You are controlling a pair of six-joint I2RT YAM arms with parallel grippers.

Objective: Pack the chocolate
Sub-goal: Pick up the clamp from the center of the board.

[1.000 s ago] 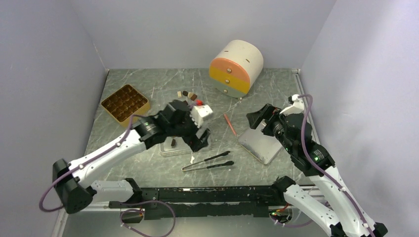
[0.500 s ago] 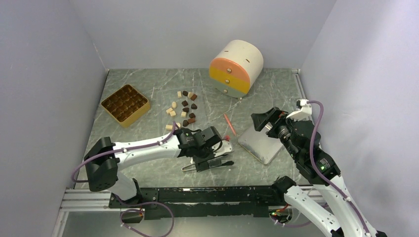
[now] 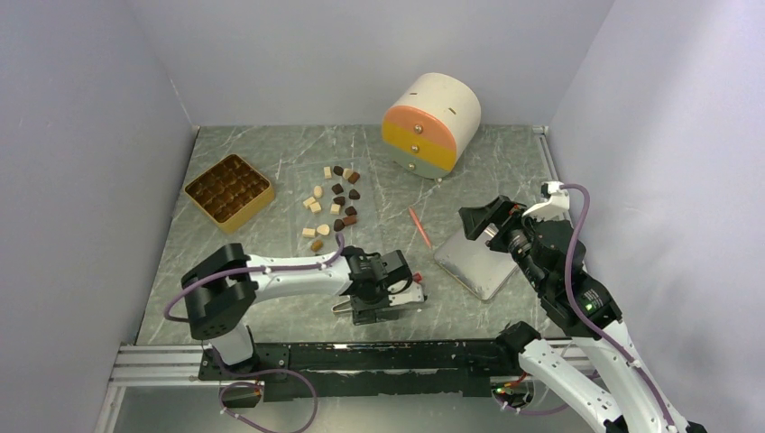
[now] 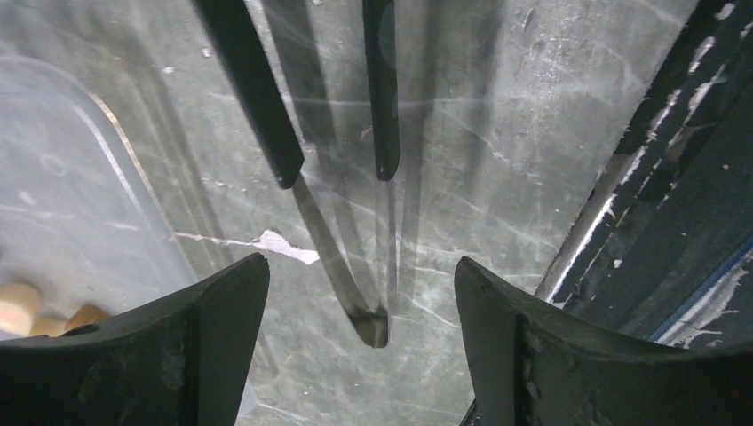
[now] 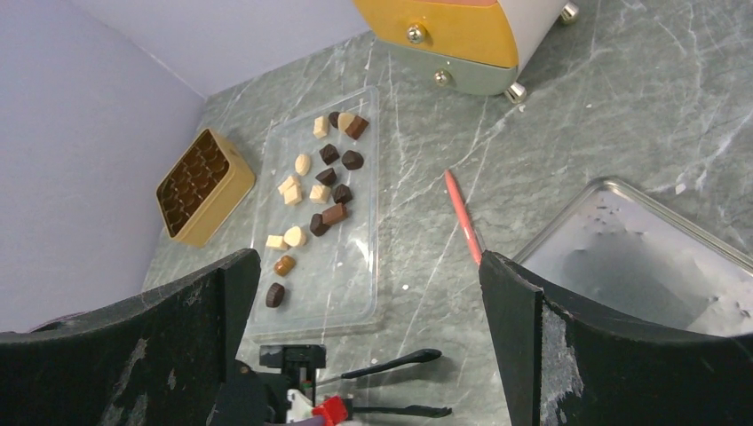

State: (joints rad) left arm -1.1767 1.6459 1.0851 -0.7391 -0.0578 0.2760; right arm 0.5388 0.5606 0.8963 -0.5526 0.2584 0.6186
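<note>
With fingers spread, the left gripper (image 4: 355,284) should straddle both arms of the black tongs (image 4: 384,106) squarely before closing; the right gripper (image 5: 368,266) hovers, fingers apart.

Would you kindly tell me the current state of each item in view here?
Left gripper: open, fingers either side of tongs.
Right gripper: open, empty.
Tongs: flat on table, ungrasped.
Chocolate: loose on clear tray, unpacked.
Drawer unit: drawers shut.
Red stick: lying flat.
</note>
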